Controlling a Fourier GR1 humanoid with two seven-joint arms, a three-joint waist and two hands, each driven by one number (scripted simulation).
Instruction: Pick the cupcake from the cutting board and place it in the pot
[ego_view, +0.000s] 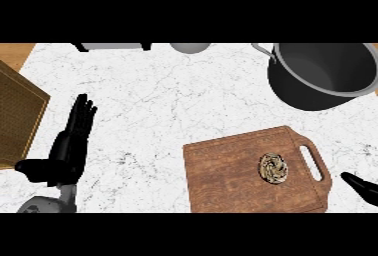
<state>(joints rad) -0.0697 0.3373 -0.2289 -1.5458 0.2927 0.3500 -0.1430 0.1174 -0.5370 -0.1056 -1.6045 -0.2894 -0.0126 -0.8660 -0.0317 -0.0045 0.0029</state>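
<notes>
White marble desk (170, 95), seen from above. Cupcake (274, 168) sits upright on cutting board (229, 175), right of centre, near handle slot; top faces up, outline slightly taller than wide. Pot (325, 75) at upper right, well apart from board. Left hand (70, 145) at left, fingers straight, holding nothing. Right hand (362, 186) at right edge, just beyond board, apart from cupcake; finger spread cannot be told.

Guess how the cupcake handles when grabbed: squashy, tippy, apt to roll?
The cupcake looks small against the board, so probably light. Its swirled top suggests soft frosting that fingers could dent. It sits upright on a flat base, so likely stable; tipped over, its round shape might roll.
</notes>
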